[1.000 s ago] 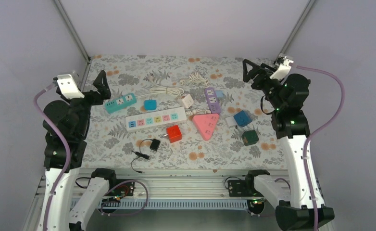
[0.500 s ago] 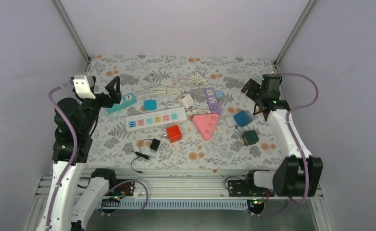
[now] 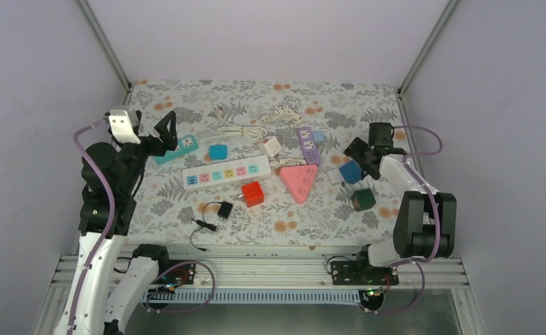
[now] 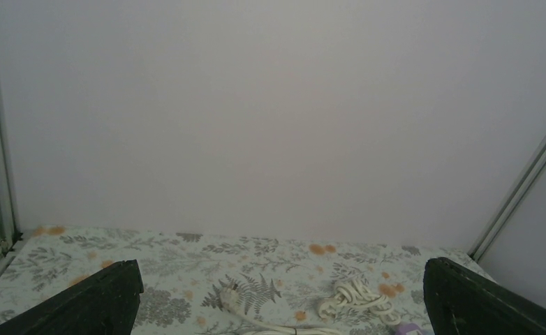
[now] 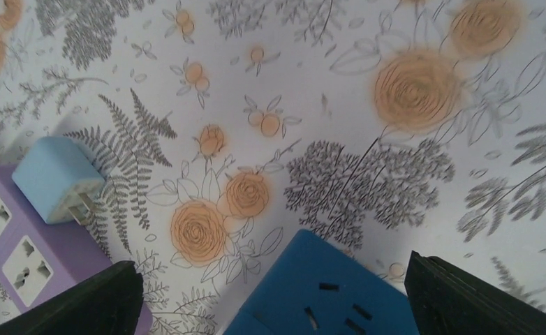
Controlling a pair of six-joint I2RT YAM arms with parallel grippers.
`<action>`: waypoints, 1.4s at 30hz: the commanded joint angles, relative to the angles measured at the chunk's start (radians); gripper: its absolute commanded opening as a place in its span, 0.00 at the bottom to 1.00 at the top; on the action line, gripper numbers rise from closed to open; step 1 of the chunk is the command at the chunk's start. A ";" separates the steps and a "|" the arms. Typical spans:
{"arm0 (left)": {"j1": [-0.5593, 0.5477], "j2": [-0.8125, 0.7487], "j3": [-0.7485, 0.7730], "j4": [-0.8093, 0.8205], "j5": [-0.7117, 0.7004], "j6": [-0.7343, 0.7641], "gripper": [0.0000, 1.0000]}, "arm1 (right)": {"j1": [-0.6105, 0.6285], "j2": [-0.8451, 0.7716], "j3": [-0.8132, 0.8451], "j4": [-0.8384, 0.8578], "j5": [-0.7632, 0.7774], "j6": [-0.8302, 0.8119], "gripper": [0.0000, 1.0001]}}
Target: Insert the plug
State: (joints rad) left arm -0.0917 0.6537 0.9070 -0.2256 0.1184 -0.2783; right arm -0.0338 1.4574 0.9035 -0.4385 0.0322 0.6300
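While the right tool [image 5: 274, 283] hangs low over the table [image 5: 410, 188], fingers spread wide and holding nothing, a blue cube socket [image 5: 326, 296] lies right beneath it. The light-blue plug [image 5: 57, 178] lies on the table near the cube, just beside the purple strip [image 5: 12, 244]. The left tool [image 4: 277, 300], also wide and empty, is raised by the teal strip [image 3: 174, 148].

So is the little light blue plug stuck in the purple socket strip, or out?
Out. The light blue plug lies beside the purple socket strip, its prongs bare, not in any hole.
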 commanded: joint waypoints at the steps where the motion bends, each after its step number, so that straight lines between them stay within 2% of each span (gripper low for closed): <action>1: 0.006 -0.003 -0.013 0.027 0.009 -0.002 1.00 | 0.044 0.050 -0.010 0.008 -0.008 0.098 0.96; 7: 0.006 -0.002 -0.016 0.016 -0.009 -0.008 1.00 | 0.091 0.066 -0.026 -0.036 0.096 0.168 0.97; 13: 0.005 0.002 -0.022 0.009 -0.010 -0.014 1.00 | 0.109 0.061 -0.040 -0.050 0.153 0.162 0.91; 17: 0.006 0.004 -0.025 0.005 -0.011 -0.019 1.00 | 0.124 0.067 -0.044 -0.061 0.175 0.118 1.00; 25: 0.006 0.009 -0.027 0.003 -0.010 -0.021 1.00 | 0.124 0.042 -0.096 0.026 0.085 0.044 1.00; 30: 0.006 0.011 -0.026 -0.005 0.006 -0.015 1.00 | 0.126 0.031 -0.076 0.047 0.014 0.026 0.92; 32: 0.006 0.014 -0.031 -0.002 0.044 -0.008 1.00 | 0.125 0.021 -0.067 0.053 -0.004 0.024 0.85; 34: 0.007 0.027 -0.040 0.007 0.107 -0.004 1.00 | 0.125 0.016 -0.054 0.049 -0.019 0.004 0.89; 36: 0.005 0.044 -0.047 0.013 0.164 -0.008 1.00 | 0.125 0.015 -0.041 0.031 -0.015 -0.027 0.99; 42: 0.004 0.087 -0.056 0.023 0.215 -0.019 1.00 | 0.187 -0.036 -0.039 -0.030 0.143 -0.106 1.00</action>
State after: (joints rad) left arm -0.0914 0.7246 0.8608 -0.2180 0.2691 -0.2859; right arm 0.0975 1.4780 0.8391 -0.4221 0.0715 0.5900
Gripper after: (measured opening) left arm 0.999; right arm 0.998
